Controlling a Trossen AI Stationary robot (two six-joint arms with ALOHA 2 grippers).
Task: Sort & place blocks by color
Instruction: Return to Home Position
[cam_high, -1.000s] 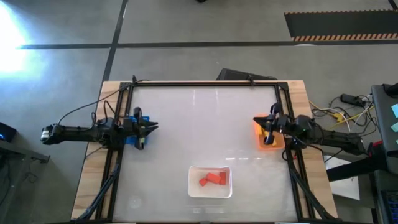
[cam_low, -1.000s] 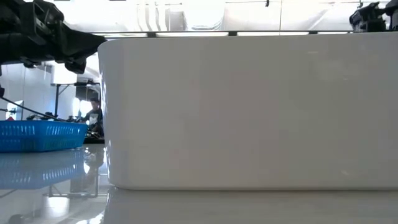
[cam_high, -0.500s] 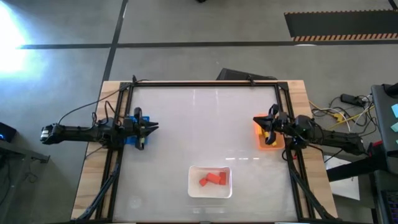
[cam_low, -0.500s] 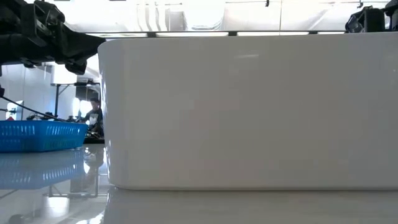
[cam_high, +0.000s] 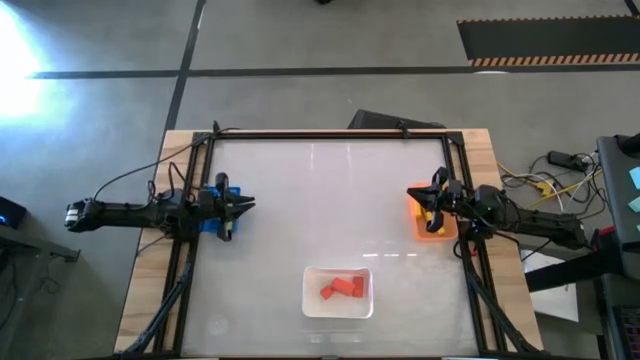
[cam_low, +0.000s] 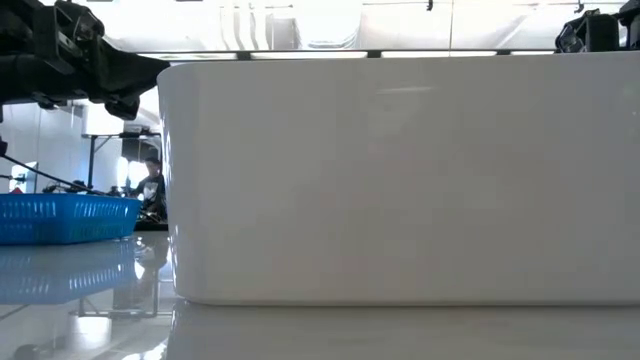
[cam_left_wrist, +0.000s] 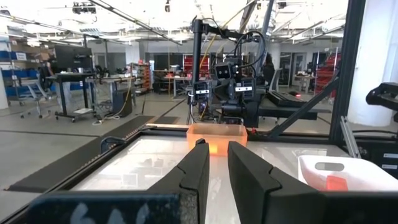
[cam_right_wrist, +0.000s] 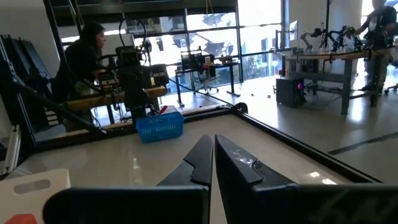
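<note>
Nearly home: my left fingers (cam_high: 245, 205) stand a narrow gap apart, my right fingers (cam_high: 428, 196) are pressed together, both empty. Red blocks (cam_high: 341, 288) lie in the white tray (cam_high: 310, 302). I hold still, well above the surface (cam_high: 320, 190).

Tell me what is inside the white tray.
Red blocks lie in the white tray, seen from above. From table height its wall hides them; their exact number is unclear.

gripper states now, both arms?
Left gripper, by the blue bin: slightly open, empty.
Right gripper, over the orange bin: shut, empty.
</note>
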